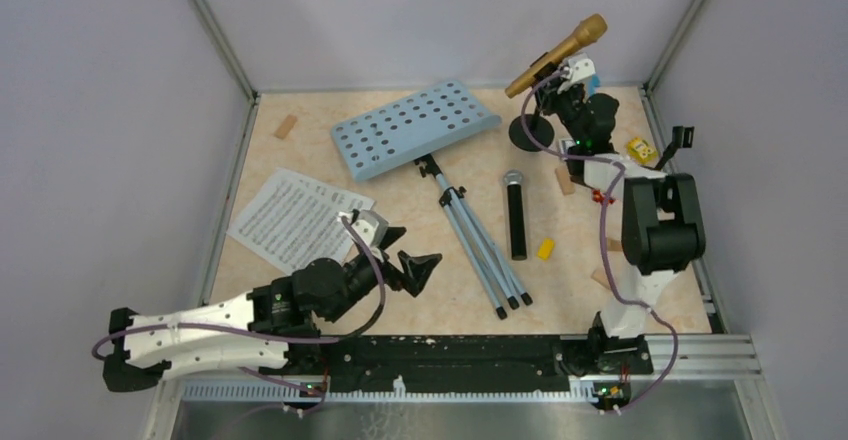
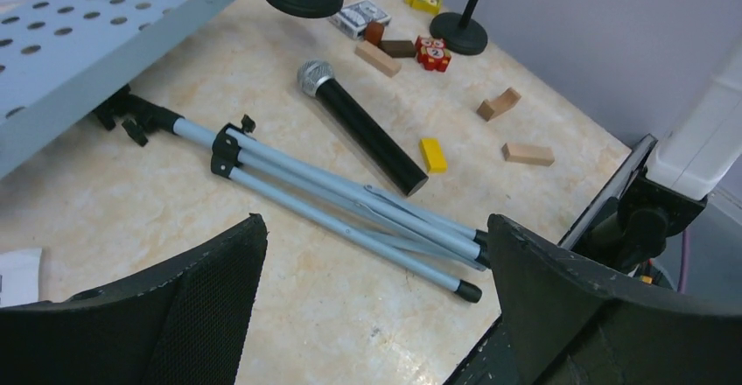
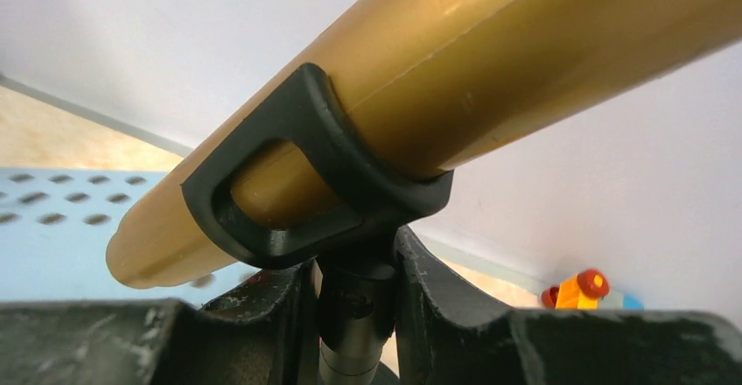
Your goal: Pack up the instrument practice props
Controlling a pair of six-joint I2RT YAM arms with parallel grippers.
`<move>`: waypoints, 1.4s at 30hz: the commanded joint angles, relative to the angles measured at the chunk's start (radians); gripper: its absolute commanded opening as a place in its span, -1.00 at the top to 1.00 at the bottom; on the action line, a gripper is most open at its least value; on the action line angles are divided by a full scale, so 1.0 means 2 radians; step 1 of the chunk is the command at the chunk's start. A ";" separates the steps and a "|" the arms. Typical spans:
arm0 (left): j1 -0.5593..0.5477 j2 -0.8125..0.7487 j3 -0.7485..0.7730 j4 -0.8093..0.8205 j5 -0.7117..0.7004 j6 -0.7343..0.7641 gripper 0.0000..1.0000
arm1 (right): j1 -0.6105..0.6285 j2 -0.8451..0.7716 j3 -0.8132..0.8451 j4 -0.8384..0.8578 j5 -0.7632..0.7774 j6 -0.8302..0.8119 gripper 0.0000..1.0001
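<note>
Squeezes the thin post of the mic stand (image 1: 528, 132) with the right gripper (image 3: 354, 290), shut tight on it, at the far right of the table (image 1: 300, 157). Keeps the gold microphone (image 1: 560, 53) clipped on top. Hangs the left gripper (image 1: 405, 248) wide open, just beside the grey legs (image 1: 480, 240). Blue desk (image 1: 415, 128), paper sheets (image 1: 295, 218) and black microphone (image 1: 516, 215) flat on the table.
</note>
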 commanded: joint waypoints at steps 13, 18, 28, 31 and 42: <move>-0.001 0.005 0.206 -0.112 0.034 0.073 -0.97 | 0.205 -0.457 -0.238 -0.099 -0.093 -0.047 1.00; -0.001 0.056 0.255 -0.114 0.078 0.069 -0.96 | 0.341 -0.506 -0.254 -0.192 -0.063 -0.121 1.00; 0.000 0.094 0.233 -0.085 0.108 0.006 -0.91 | 0.542 -0.488 -0.256 -0.213 0.155 -0.208 1.00; -0.001 0.082 0.218 -0.074 0.088 -0.011 -0.88 | 0.561 -0.483 -0.256 -0.209 0.161 -0.213 1.00; -0.001 0.081 0.193 -0.049 0.073 -0.013 -0.59 | 0.593 -0.463 -0.252 -0.194 0.164 -0.215 1.00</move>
